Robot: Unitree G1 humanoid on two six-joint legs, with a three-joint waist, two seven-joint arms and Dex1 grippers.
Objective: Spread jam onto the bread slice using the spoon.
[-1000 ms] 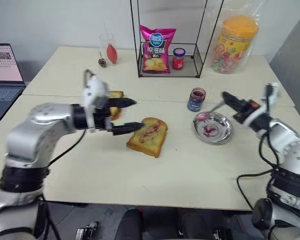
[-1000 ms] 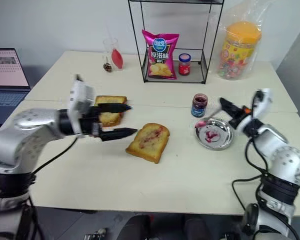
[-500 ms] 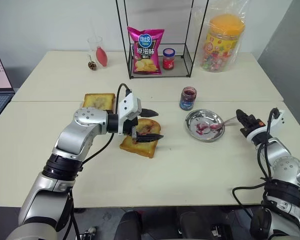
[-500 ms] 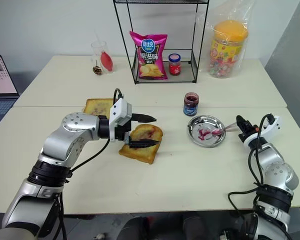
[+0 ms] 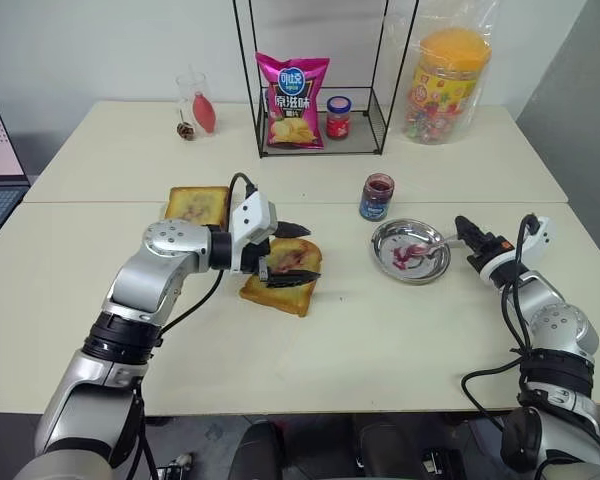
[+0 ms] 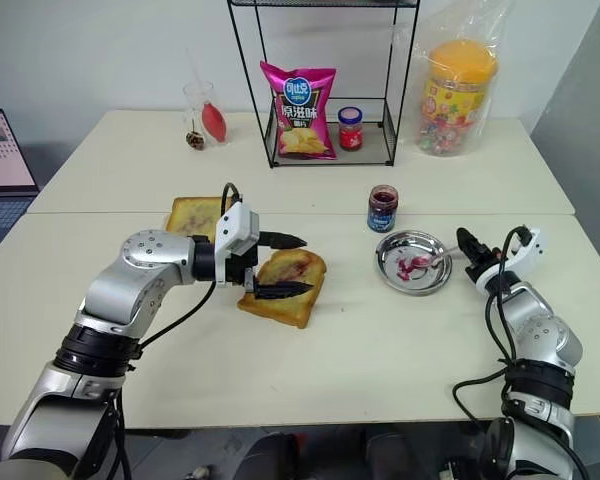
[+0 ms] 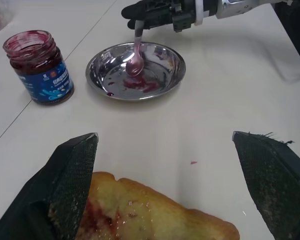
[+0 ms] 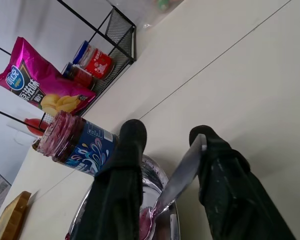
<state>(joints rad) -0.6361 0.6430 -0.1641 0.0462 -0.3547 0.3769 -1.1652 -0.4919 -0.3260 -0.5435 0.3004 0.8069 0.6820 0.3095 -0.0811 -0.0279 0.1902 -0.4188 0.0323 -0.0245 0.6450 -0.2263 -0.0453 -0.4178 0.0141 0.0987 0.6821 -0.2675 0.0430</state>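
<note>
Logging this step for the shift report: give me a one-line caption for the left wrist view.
Jam-smeared bread slice between open left hand fingers; beyond, the spoon rests in the metal dish beside the jam jar.

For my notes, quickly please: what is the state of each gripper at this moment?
Left gripper: open, holding nothing, fingers either side of the bread slice.
Right gripper: open; spoon leans on one finger, bowl in the dish.

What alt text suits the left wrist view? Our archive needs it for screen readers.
Across a pale table, the right gripper reaches over a steel dish smeared with jam, where the spoon lies bowl-down. An open jam jar stands beside the dish; the left gripper's wide-spread fingers flank the bread slice.
</note>
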